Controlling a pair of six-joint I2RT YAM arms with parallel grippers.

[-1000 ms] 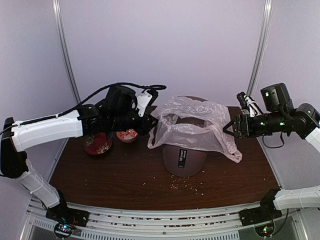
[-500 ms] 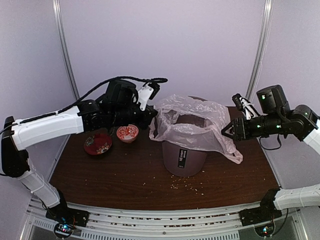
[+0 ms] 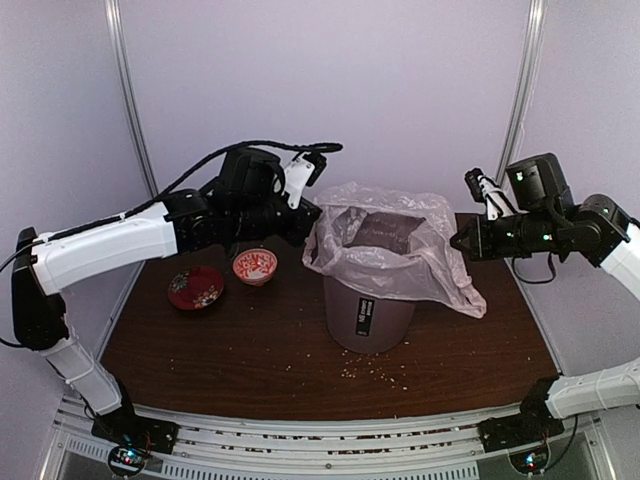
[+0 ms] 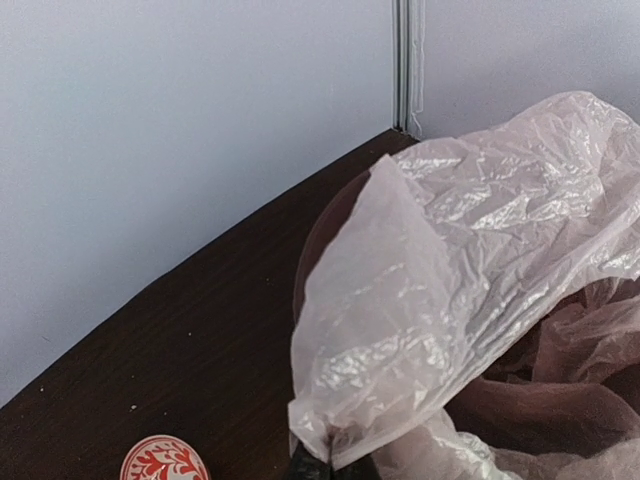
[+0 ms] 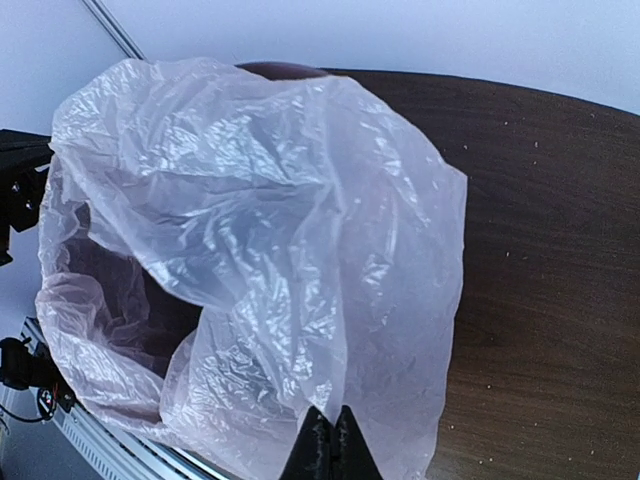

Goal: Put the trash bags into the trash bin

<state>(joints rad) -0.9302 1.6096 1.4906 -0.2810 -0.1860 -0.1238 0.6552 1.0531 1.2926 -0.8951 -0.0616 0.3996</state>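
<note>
We noted a dark wood-grain table (image 3: 250, 350) with pale walls on three sides.

The trash bin (image 3: 370, 315), mauve-brown, round and tapered, stood upright near the table centre, slightly to the right. It carried a black label (image 3: 364, 316) on its near side.

The trash bag (image 3: 400, 260), thin, crinkly and translucent pinkish-white, was draped over the bin's rim. Its mouth was spread open approx. above the bin opening, and the dark interior showed through. On the right side the film hung outside the bin wall, well down. The bag bottom was not clearly visible, so we could not tell how far it sat inside.

The left gripper (image 3: 310, 225) was held at the bin's left rim. In the left wrist view its fingertips (image 4: 325, 465) were closed tight on a gathered corner of the bag.

The right gripper (image 3: 455, 243) was at the bin's right side, above rim level. In the right wrist view it (image 5: 328, 440) was pinched together on the bag's edge, with no gap seen.

Two red bowls sat left of the bin, apart from it. The larger bowl (image 3: 196, 287) was dark and the smaller bowl (image 3: 255, 266) was patterned.

Crumbs (image 3: 375, 375) lay scattered in front of the bin.
</note>
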